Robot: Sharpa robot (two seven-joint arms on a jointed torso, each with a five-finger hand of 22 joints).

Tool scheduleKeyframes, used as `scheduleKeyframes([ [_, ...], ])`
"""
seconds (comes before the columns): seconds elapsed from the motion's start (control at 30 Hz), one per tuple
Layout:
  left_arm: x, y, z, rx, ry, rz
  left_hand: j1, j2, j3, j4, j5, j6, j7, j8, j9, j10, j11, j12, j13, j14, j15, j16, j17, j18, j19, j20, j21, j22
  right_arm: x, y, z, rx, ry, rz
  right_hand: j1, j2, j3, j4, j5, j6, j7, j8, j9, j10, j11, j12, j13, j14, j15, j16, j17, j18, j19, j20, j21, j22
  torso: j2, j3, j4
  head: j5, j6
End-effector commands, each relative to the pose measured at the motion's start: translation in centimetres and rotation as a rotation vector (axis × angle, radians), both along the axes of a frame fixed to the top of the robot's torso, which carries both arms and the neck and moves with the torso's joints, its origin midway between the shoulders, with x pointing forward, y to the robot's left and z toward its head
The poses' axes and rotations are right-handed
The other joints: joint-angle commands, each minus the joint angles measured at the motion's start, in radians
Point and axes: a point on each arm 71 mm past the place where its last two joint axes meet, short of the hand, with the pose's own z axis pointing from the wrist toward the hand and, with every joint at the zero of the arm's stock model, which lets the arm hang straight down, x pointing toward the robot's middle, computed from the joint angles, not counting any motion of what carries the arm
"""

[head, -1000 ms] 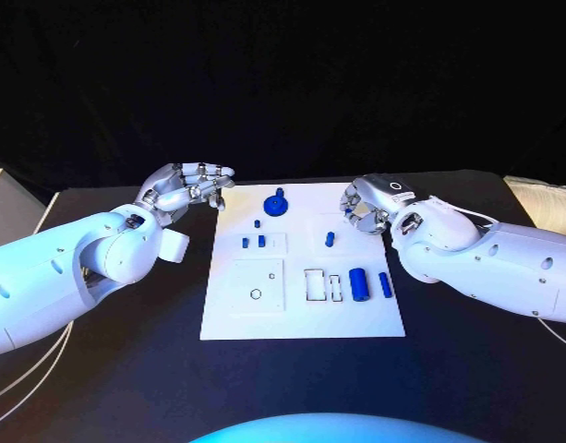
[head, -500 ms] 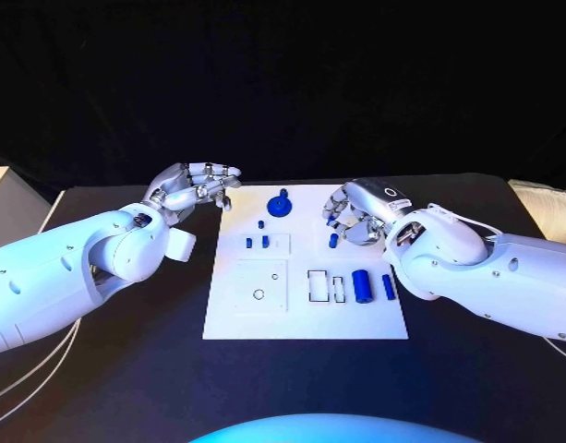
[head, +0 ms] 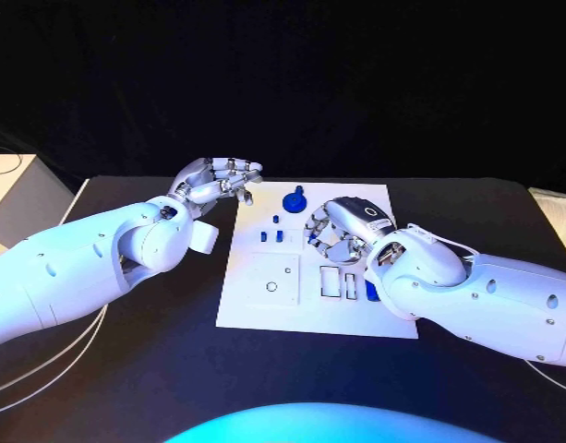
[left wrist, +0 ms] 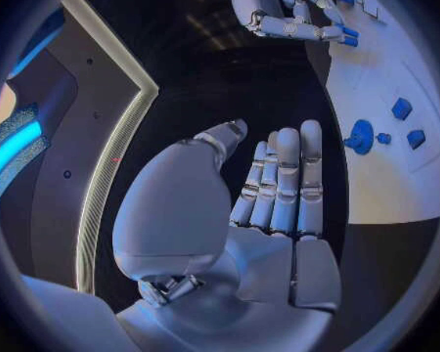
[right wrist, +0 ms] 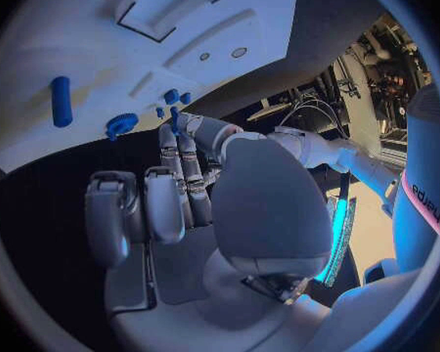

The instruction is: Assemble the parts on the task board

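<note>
Right hand (head: 340, 228) now farther over task board (head: 263, 305), fingers curled.

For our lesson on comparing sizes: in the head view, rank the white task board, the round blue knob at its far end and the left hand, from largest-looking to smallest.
1. White task board
2. Left hand
3. Round blue knob

The hand is raised nearer the camera, so it may look somewhat oversized.

text: "harpa" | labels: none | numbers: none | signs: none
</note>
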Motion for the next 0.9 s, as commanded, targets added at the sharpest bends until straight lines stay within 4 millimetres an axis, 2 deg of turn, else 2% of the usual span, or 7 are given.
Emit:
scheduleKeyframes([
  [0.03,0.1,-0.2,0.0,-0.023,-0.006,0.032,0.003,0.002,0.000,0.006,-0.001,-0.010,0.000,0.003,-0.001,-0.007,0.000,0.005,0.000,-0.001,0.008,-0.003,0.000,0.013,0.007,0.000,-0.004,-0.001,-0.2,0.7,-0.6,-0.027,0.005,0.025,0.002,0.011,0.007,0.000,0.001,0.008,0.000,0.005,0.001,0.057,-0.053,0.002,0.062,0.031,-0.005,0.001,-0.002,-0.017,0.052,-0.005,-0.004,0.142,-0.010,-0.0032,0.0041,0.019,-0.010],
  [0.13,0.1,-0.3,-0.1,-0.027,-0.003,0.043,0.002,0.002,-0.001,0.007,-0.001,-0.010,0.000,0.003,-0.002,-0.007,0.000,0.005,0.000,-0.001,0.008,-0.003,0.000,0.013,0.007,0.000,-0.004,-0.002,-0.5,1.8,-1.6,-0.035,0.024,0.038,0.002,0.012,0.008,0.000,0.000,0.008,0.001,0.005,0.001,0.057,-0.052,0.002,0.062,0.031,-0.005,0.000,-0.003,-0.017,0.052,-0.005,-0.004,0.141,-0.012,-0.0033,0.0030,0.031,-0.019],
  [0.23,0.1,-0.4,-0.2,-0.030,-0.001,0.049,0.002,0.002,-0.001,0.008,-0.001,-0.010,0.000,0.003,-0.002,-0.008,0.000,0.006,0.000,-0.001,0.009,-0.003,0.000,0.013,0.008,0.001,-0.005,-0.002,-0.7,2.4,-2.3,-0.044,0.036,0.039,0.002,0.012,0.008,0.000,0.001,0.007,0.001,0.005,0.001,0.057,-0.052,0.002,0.062,0.031,-0.005,-0.001,-0.005,-0.017,0.051,-0.005,-0.005,0.139,-0.012,-0.0032,0.0029,0.035,-0.024],
  [0.43,0.2,-0.6,-0.3,-0.043,0.016,0.062,0.004,0.006,-0.001,0.010,0.000,-0.010,-0.001,0.004,-0.002,-0.010,0.000,0.007,0.000,-0.002,0.009,-0.003,-0.001,0.013,0.009,0.001,-0.006,-0.003,-0.8,3.0,-3.4,-0.054,0.050,0.028,0.002,0.012,0.009,-0.001,0.001,0.007,0.001,0.005,0.001,0.056,-0.052,0.001,0.062,0.031,-0.005,-0.001,-0.006,-0.016,0.051,-0.005,-0.006,0.139,-0.010,-0.0037,0.0073,0.039,-0.028],
  [0.53,0.2,-0.6,-0.4,-0.047,0.021,0.064,0.004,0.006,-0.001,0.010,0.000,-0.010,-0.001,0.004,-0.002,-0.010,0.000,0.007,0.000,-0.002,0.009,-0.003,-0.001,0.013,0.009,0.001,-0.006,-0.003,-0.8,3.1,-3.6,-0.057,0.055,0.028,0.002,0.012,0.009,-0.001,0.001,0.007,0.001,0.005,0.001,0.056,-0.052,0.001,0.062,0.031,-0.005,-0.001,-0.006,-0.016,0.051,-0.005,-0.006,0.139,-0.007,-0.0025,0.0049,0.048,-0.034],
  [0.8,0.3,-0.7,-0.4,-0.051,0.025,0.064,0.004,0.006,-0.001,0.010,0.000,-0.009,-0.001,0.005,-0.002,-0.010,0.000,0.007,0.000,-0.002,0.009,-0.003,-0.001,0.013,0.009,0.001,-0.007,-0.003,-1.1,3.6,-4.1,-0.066,0.072,0.039,0.002,0.012,0.010,-0.002,0.003,0.006,0.001,0.005,0.002,0.056,-0.052,0.001,0.063,0.030,-0.005,-0.001,-0.005,-0.016,0.050,-0.005,-0.007,0.138,-0.007,-0.0028,0.0040,0.053,-0.042],
  [0.9,0.3,-0.8,-0.5,-0.052,0.031,0.060,0.005,0.007,-0.001,0.011,0.000,-0.009,-0.002,0.005,-0.001,-0.011,0.000,0.007,0.000,-0.002,0.008,-0.004,-0.001,0.014,0.009,0.001,-0.007,-0.004,-1.1,3.8,-4.3,-0.073,0.075,0.039,0.002,0.012,0.010,-0.002,0.003,0.006,0.001,0.005,0.002,0.056,-0.052,0.001,0.063,0.030,-0.005,-0.001,-0.005,-0.016,0.050,-0.005,-0.007,0.138,-0.008,-0.0041,0.0056,0.049,-0.042],
])
